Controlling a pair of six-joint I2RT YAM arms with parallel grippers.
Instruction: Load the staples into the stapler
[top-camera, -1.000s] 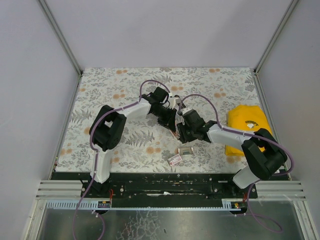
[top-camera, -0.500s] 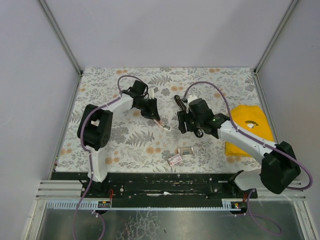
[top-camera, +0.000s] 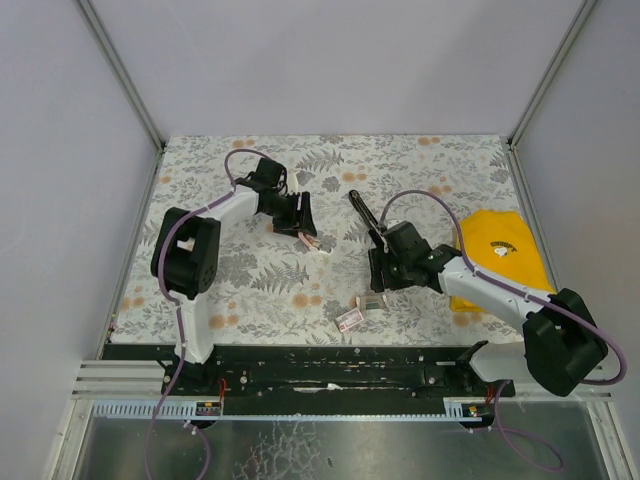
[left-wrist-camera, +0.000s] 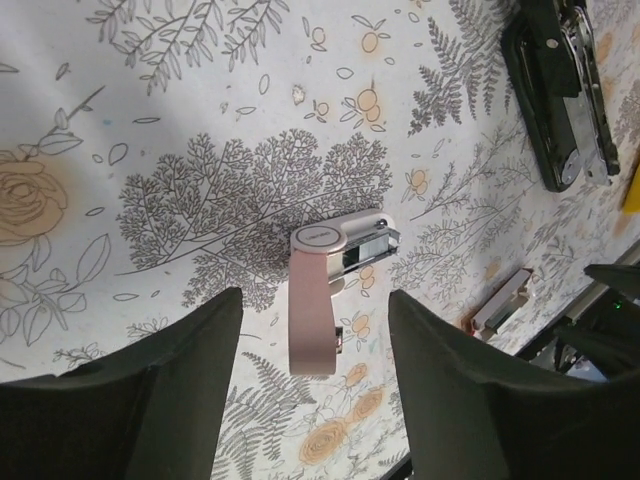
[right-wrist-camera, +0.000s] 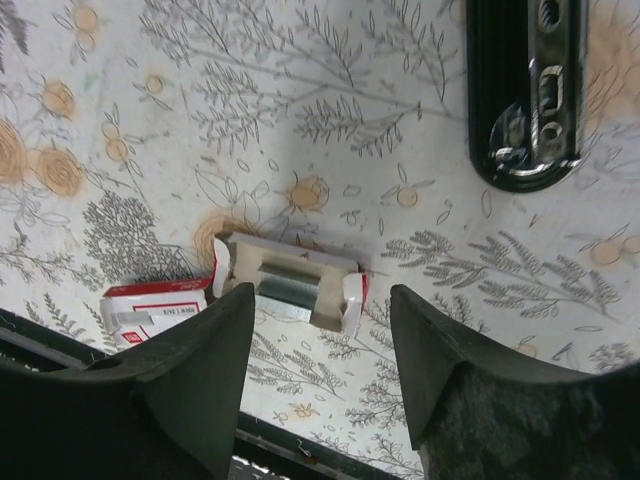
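One black stapler (top-camera: 364, 211), one pink tool (left-wrist-camera: 316, 300), one open staple box (right-wrist-camera: 290, 278), one red-and-white box (right-wrist-camera: 157, 303) and one yellow cloth (top-camera: 502, 250) are lying on one floral tabletop (top-camera: 450, 170)

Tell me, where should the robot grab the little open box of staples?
Probably grip the staple box across its two long straight sides, near the middle, coming straight down from above. It lies flat on the table, and its end flaps stand open and look floppy.
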